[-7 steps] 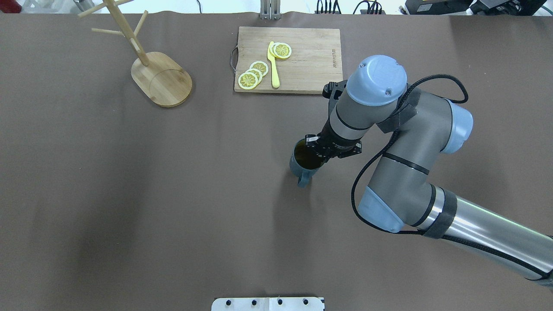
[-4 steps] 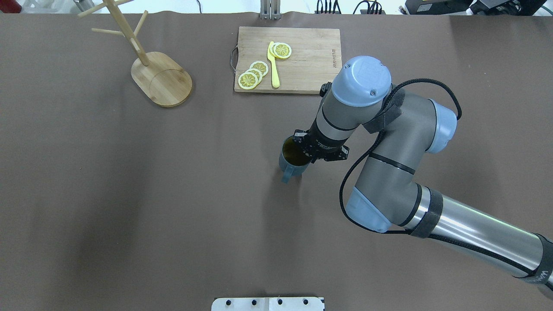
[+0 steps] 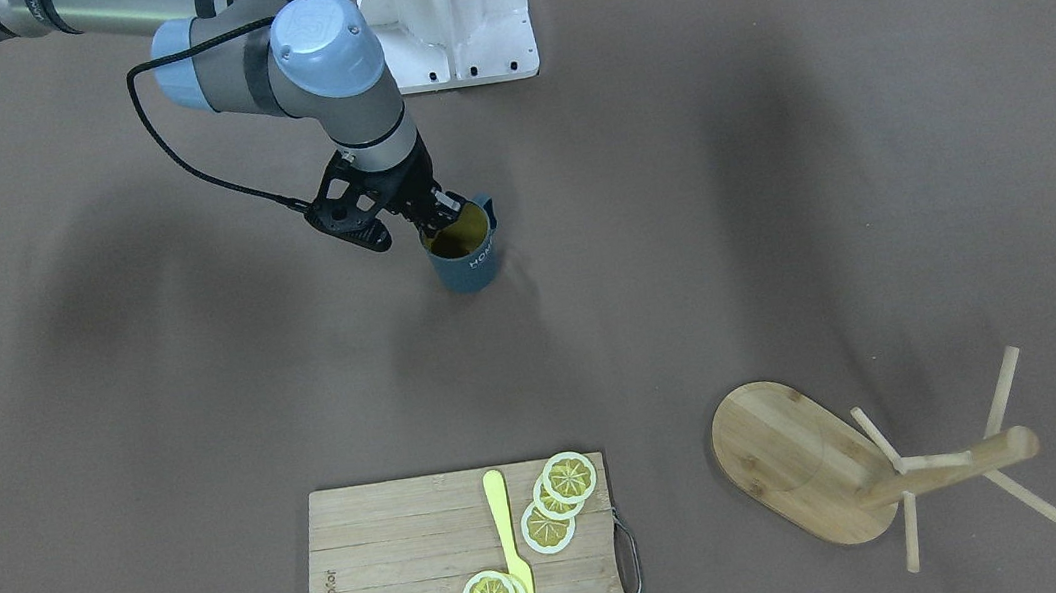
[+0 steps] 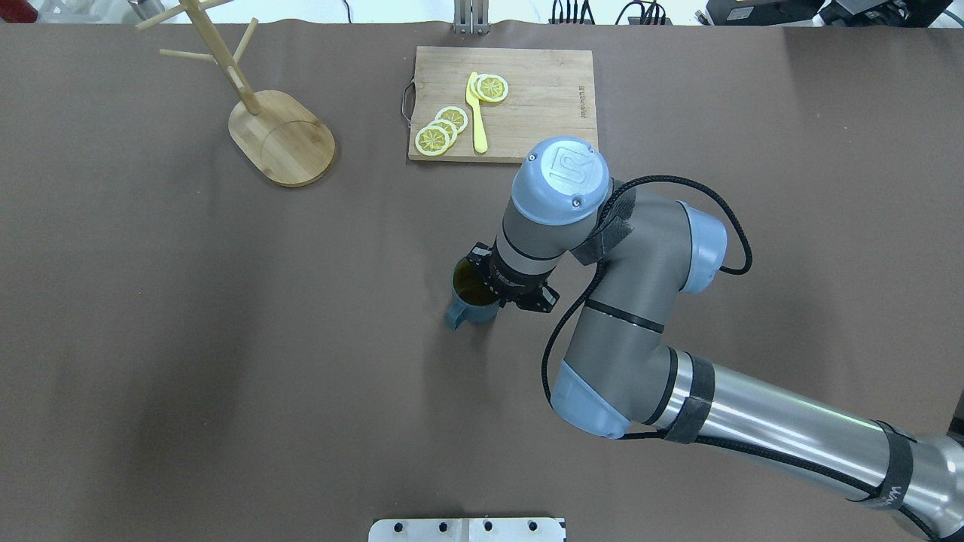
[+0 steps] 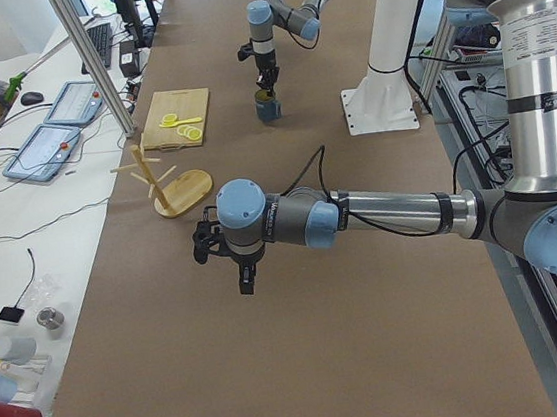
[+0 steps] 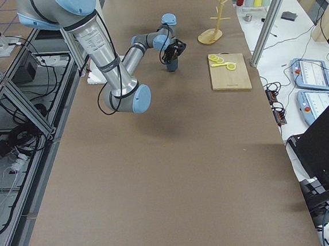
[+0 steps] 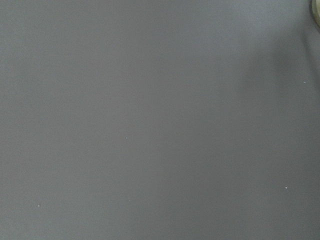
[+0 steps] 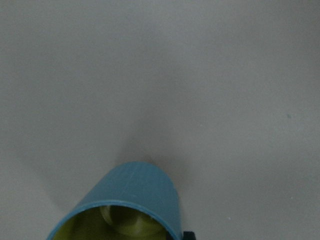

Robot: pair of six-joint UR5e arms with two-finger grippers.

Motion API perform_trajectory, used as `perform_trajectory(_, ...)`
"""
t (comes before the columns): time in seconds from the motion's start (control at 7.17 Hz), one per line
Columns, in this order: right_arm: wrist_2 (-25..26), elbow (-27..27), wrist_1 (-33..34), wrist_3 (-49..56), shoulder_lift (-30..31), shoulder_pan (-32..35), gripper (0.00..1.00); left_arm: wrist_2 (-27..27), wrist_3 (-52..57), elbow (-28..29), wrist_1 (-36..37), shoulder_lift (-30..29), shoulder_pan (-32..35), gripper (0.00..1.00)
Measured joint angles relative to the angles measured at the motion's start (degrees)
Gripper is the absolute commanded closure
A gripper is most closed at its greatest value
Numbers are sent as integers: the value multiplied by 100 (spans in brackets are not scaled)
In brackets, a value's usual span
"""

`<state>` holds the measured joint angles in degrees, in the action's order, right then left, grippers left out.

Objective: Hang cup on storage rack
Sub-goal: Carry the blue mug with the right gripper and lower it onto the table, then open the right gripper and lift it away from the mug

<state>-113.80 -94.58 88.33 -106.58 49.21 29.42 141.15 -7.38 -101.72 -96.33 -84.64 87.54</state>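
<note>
The right tool (image 3: 442, 208) grips the cup (image 4: 471, 292) by its rim mid-bench (image 4: 226, 339), the rack (image 4: 282, 147) stands far off at ten o'clock with nothing hung yet, and whether the left tool (image 5: 245, 276) is open I cannot tell.

right arm: elbow bent, wrist vertical | right gripper (image 3: 440, 218) pinching the cup (image 3: 469, 263) rim (one finger inside) | left arm: stretched out level, left gripper (image 5: 246, 282) pointing down, closure unclear
</note>
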Motion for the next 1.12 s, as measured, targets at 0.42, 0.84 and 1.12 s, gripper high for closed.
perform_trajectory(0.42,449,57,1,-1070,-101,-317,87,0,0,-3,0,0,0,2)
perform_trajectory(0.84,491,71,1,-924,-125,-367,0,0,-2,-3,6,0,0,2)
perform_trajectory(1.12,307,-21,0,-750,-160,-92,0,14,-88,-16,7,-26,-17,3)
